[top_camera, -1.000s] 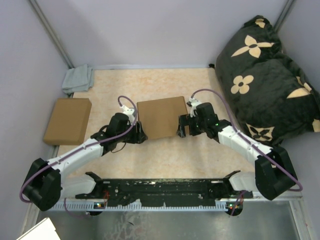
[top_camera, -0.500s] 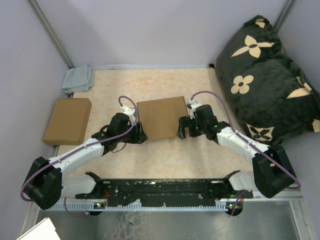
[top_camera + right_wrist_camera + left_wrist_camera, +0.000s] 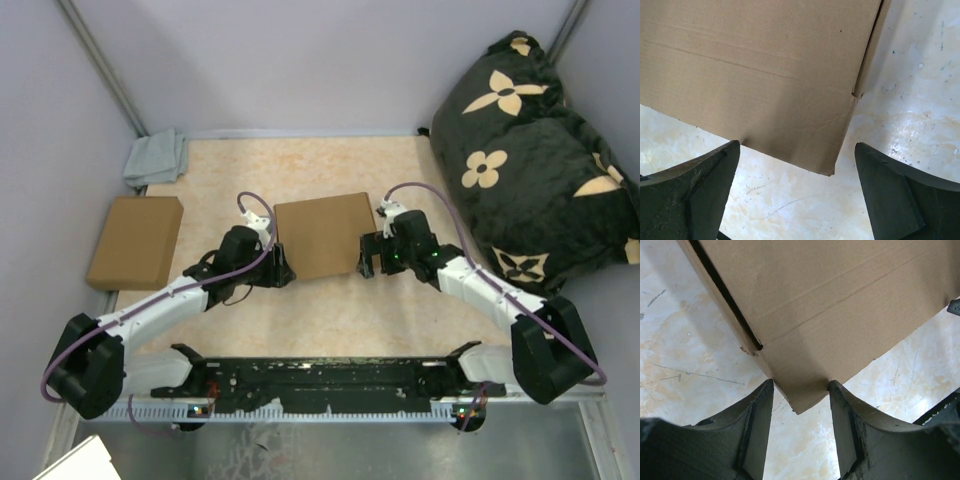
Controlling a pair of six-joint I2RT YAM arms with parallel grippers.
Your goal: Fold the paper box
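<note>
Black mounting rail [image 3: 320, 378] along the near edge of the bench [image 3: 330, 315], and from it both arms reach inward. The left arm [image 3: 160, 300] angles up from the left and the right arm [image 3: 480, 285] comes in from the right, each trailing a purple cable.

At the left gripper [image 3: 800, 385], the jaws straddle the near left corner of the paper box [image 3: 322, 235]. Both fingertips [image 3: 765, 390] sit against the cardboard edges with the corner between them, but that is not a grasp on the box's corner.

Over at the right gripper [image 3: 797, 145], the jaws are spread wide and released. The near right corner of the box sits between them. One tip is just at the cardboard's edge and the other stands well apart from it, over bare marbled bench.

The paper box itself lies flat in the middle of the bench between the two grippers. It is plain brown with its top panel closed. Crease lines run across the surface, and a dark slit shows along a side in both wrist views.

Further left, near the bench's edge, a second cardboard box [image 3: 135, 241] lies flat and closed. Beyond it, in the far left corner, is a crumpled grey cloth [image 3: 156, 158]. On the far right, a big black cushion [image 3: 530, 150] with cream flower shapes leans against the wall.
</note>
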